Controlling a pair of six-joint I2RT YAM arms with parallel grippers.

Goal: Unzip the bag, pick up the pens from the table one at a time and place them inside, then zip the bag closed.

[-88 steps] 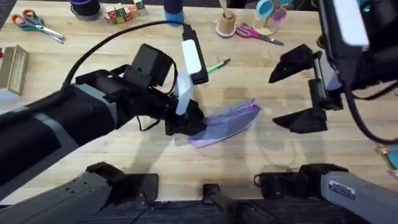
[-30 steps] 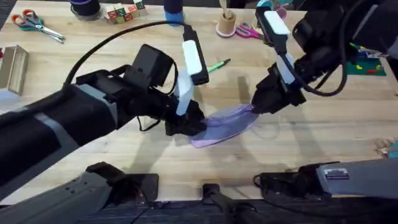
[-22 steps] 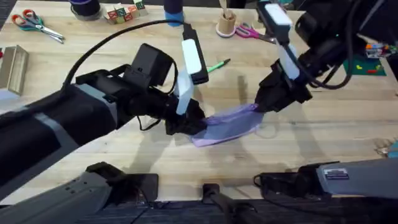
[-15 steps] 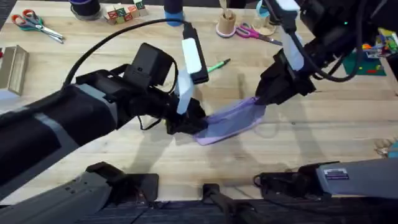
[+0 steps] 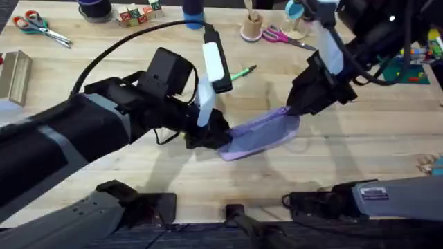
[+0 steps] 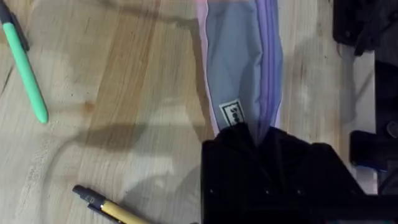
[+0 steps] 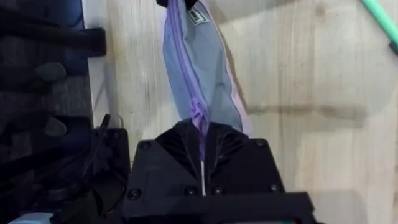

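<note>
The lavender bag [image 5: 261, 131] is held above the table [image 5: 332, 159], stretched between both grippers. My left gripper [image 5: 210, 136] is shut on its left end, just past the small label [image 6: 232, 113]. My right gripper [image 5: 296, 109] is shut on the right end, where the zipper line [image 7: 194, 99] runs in between its fingers; that end is lifted slightly. The green pen [image 5: 243, 72] lies on the wood beyond the bag, and shows again in the left wrist view [image 6: 25, 67]. Near my left gripper lies the yellow pen [image 6: 109, 210], with its black end showing.
Along the table's far edge stand orange-handled scissors [image 5: 40, 26], toy blocks [image 5: 136, 14], a wooden cup [image 5: 252, 28] and pink scissors [image 5: 285, 36]. A metal tray [image 5: 15, 72] sits at the left edge and a green mat [image 5: 405, 72] at the right.
My right arm came in from the right, shut on the bag's right end and pulled it a little to the right and up. The left gripper has held still.
</note>
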